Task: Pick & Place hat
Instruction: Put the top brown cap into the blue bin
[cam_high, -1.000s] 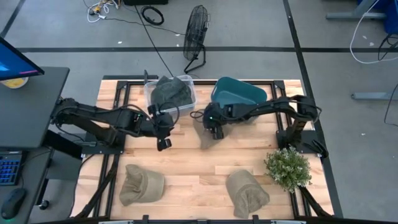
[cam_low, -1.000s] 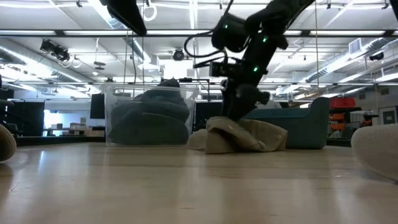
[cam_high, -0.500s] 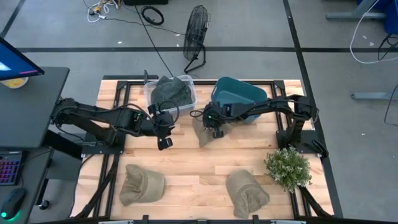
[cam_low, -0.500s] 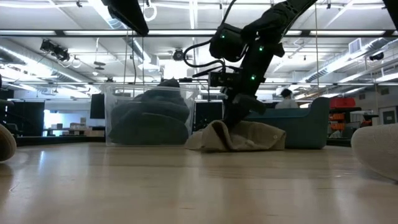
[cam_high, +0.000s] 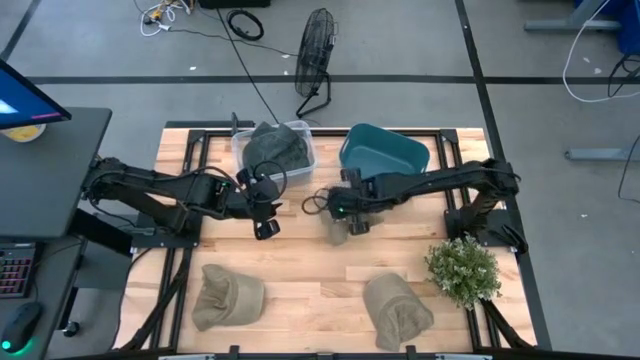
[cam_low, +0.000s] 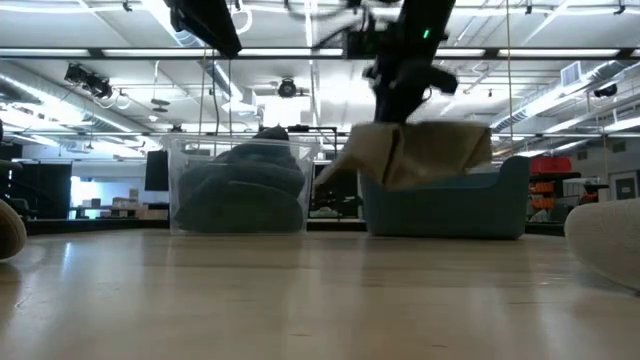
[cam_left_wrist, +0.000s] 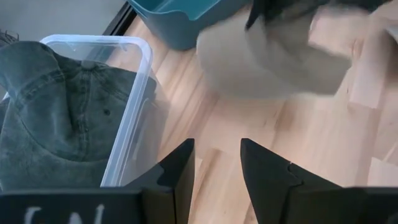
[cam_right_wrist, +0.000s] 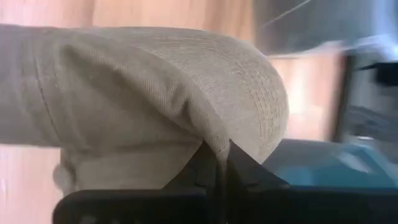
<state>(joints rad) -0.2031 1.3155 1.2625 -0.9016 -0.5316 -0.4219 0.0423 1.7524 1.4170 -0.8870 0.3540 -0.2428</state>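
Pick done, place pending: right gripper (cam_high: 347, 208) is clenched on the tan hat (cam_low: 420, 152), hanging clear of the table (cam_low: 300, 290) near the teal bin (cam_high: 385, 150); left gripper (cam_high: 262, 207), fingers apart and empty, waits beside the clear container (cam_high: 276, 150).

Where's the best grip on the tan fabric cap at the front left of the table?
Probably the raised crown of the tan fabric cap, pinched from straight above: it lies slumped and soft on the wooden table, so a top fold should bunch between the fingers. The open left gripper is the nearer one; the right gripper already holds another tan cap.
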